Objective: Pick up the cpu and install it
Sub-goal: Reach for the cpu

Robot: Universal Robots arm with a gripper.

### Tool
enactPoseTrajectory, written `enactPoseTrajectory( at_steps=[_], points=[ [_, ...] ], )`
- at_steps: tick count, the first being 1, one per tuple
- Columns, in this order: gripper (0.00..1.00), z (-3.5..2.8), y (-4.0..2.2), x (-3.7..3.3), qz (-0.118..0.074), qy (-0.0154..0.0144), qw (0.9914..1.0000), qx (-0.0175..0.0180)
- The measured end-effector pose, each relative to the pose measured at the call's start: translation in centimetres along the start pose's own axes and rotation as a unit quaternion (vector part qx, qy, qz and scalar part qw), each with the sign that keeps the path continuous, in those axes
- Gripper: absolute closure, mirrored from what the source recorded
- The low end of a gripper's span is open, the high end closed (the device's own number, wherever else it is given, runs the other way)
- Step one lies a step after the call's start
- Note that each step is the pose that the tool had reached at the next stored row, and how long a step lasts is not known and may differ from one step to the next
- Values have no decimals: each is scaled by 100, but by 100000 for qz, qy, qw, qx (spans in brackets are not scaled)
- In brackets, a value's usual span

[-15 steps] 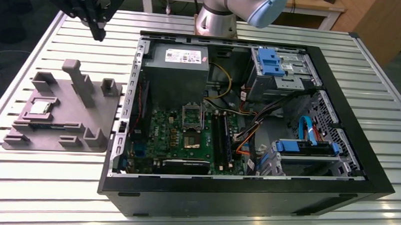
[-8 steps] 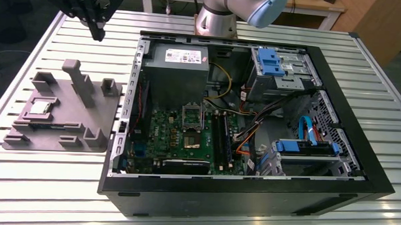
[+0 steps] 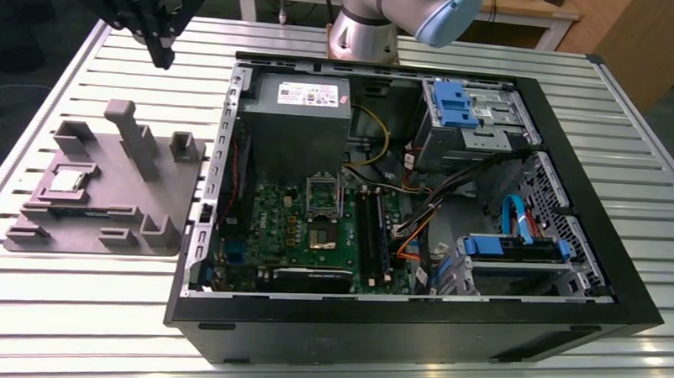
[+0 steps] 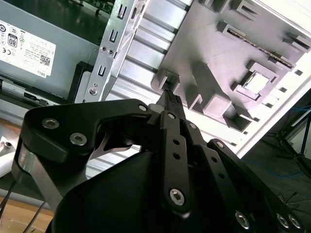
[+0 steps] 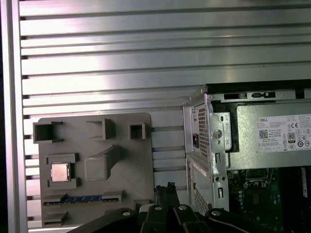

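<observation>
The cpu (image 3: 68, 180) is a small silvery square lying flat in a recess of the grey fixture tray (image 3: 163, 195) on the exterior view's left. Both wrist views show it too: cpu (image 5: 60, 172), cpu (image 4: 256, 81). My gripper (image 3: 162, 58) hangs high above the table, behind the tray and well apart from the cpu. Its black fingers are shut with nothing between them, as seen on the gripper (image 5: 165, 189) and the gripper (image 4: 171, 98). The green motherboard (image 3: 271, 224) lies inside the open computer case, with its dark socket (image 3: 322, 232) near the middle.
The black computer case (image 3: 604, 249) lies open on the slatted metal table (image 3: 86, 315). A grey power supply (image 3: 300, 112), blue drive brackets (image 3: 458, 105) and loose cables (image 3: 426, 226) crowd the inside. A tall grey post rises from the tray. The arm's base (image 3: 365, 30) stands behind the case.
</observation>
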State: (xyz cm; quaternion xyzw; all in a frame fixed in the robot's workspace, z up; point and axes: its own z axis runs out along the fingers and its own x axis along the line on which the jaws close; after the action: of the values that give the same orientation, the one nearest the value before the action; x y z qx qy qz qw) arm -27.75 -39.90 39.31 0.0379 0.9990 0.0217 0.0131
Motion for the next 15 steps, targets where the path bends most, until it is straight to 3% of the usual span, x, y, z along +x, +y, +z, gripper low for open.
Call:
enactPoseTrajectory(
  at_steps=[15],
  points=[
    [90,-2,-4,59,-2,1,100000,3]
  ],
)
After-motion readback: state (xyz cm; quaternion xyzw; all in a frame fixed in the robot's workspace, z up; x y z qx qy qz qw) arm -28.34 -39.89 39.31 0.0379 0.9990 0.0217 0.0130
